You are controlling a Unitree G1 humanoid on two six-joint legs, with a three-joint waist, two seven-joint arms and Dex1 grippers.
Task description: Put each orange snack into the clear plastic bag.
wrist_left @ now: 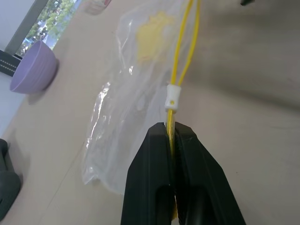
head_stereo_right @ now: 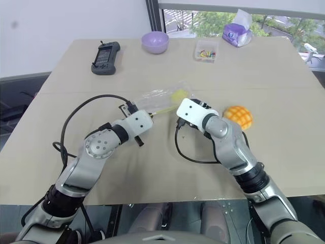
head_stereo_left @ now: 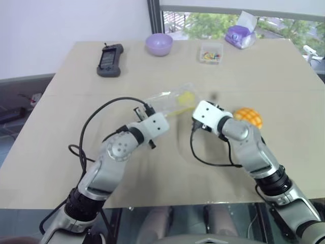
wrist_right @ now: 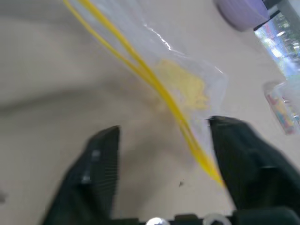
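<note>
On the beige table (head_stereo_left: 61,152): our two arms meet near its middle, around the bag.
Our left gripper (wrist_left: 172,136): clenched on the yellow zip strip of the crinkly clear plastic bag (wrist_left: 126,93), just beside the white slider.
Our right gripper (wrist_right: 164,140): released, black fingers (wrist_right: 101,164) spread wide, the zip strip running between them and touching neither that we can see.
Round orange-yellow bun with a criss-cross top (head_stereo_left: 249,117): on the table behind our right wrist, outside the bag.
Far edge: lilac bowl (head_stereo_left: 159,43), black handheld device (head_stereo_left: 109,60), small clear box of coloured bits (head_stereo_left: 210,53).
</note>
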